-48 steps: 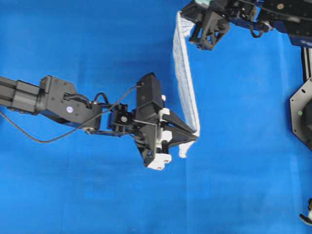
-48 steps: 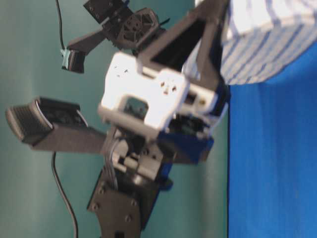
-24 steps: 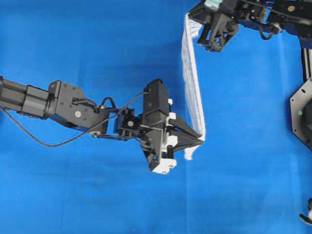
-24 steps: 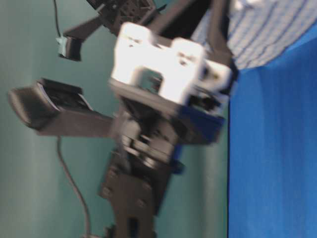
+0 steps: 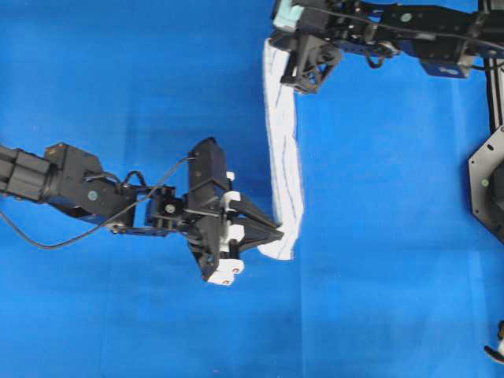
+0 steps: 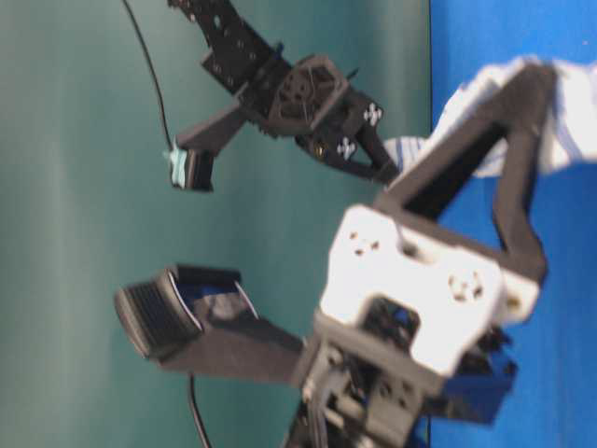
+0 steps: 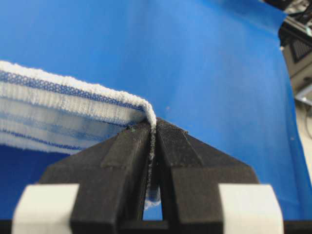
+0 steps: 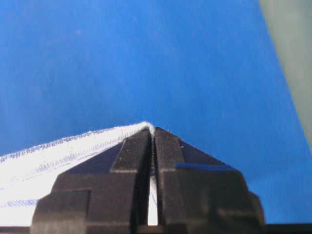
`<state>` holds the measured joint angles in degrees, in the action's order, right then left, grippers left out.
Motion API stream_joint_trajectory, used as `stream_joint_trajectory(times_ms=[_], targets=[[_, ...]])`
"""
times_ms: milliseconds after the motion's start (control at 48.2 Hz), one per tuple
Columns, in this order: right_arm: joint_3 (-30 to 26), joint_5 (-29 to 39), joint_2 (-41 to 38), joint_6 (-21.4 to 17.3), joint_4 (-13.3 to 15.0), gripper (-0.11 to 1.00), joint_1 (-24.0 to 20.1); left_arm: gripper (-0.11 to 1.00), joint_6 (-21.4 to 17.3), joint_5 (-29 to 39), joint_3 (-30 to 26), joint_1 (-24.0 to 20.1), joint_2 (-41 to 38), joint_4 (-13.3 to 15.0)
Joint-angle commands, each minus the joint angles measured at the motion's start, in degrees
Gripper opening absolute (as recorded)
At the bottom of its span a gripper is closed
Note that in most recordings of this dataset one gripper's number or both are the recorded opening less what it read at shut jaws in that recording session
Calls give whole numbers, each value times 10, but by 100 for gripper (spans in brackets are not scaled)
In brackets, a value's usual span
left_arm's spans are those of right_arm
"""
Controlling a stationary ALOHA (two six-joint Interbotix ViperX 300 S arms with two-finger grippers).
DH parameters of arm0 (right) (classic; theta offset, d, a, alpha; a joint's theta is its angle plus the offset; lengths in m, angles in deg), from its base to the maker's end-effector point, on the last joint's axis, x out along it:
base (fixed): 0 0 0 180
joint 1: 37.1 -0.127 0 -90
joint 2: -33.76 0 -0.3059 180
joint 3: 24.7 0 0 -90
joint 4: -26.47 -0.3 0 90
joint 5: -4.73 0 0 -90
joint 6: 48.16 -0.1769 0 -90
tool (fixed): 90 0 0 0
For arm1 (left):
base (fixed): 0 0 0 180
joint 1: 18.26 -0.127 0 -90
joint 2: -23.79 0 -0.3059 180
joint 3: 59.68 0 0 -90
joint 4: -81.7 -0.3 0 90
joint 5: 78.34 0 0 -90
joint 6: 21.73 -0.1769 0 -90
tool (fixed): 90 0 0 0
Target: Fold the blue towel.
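between the clamped left gripper (image 5: 276,231) and clamped right gripper (image 5: 293,79), the blue-striped white towel (image 5: 283,157), stretched

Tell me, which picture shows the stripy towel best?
The overhead view: the blue-striped white towel shows whole there, stretched between the left hand and the right hand. The left wrist view shows only a striped edge pinched in the hand, the right wrist view a white corner, and the table-level view a blurry bit behind the hand.
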<state>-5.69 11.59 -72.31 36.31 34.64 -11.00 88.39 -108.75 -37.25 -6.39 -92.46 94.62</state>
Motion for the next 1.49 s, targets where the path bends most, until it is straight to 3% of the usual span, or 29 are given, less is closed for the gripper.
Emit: stream_joint_trajectory(times_ms=[0,166,685,768,872,1038,1121,1473], targets=[[-30,-3,-4,1,8,1,-1,2,1,-23,13,16,29,7],[-59,-3,-29,1,20,1,-6,2,0,-56,40,27,37,7],[-78,-5,-69,3,27,2,-14,2,0,-29,40,23,25,25],[-78,-5,-69,3,28,12,-16,2,0,-28,39,23,22,32],[-78,-6,-69,3,29,40,-18,18,0,-18,39,23,19,53],[-78,-23,-69,14,29,85,-24,66,0,-3,42,25,22,62],[-78,-26,-69,18,29,83,-24,83,1,13,49,25,29,62],[-74,-18,-36,24,29,82,-24,77,0,74,132,28,162,62]])
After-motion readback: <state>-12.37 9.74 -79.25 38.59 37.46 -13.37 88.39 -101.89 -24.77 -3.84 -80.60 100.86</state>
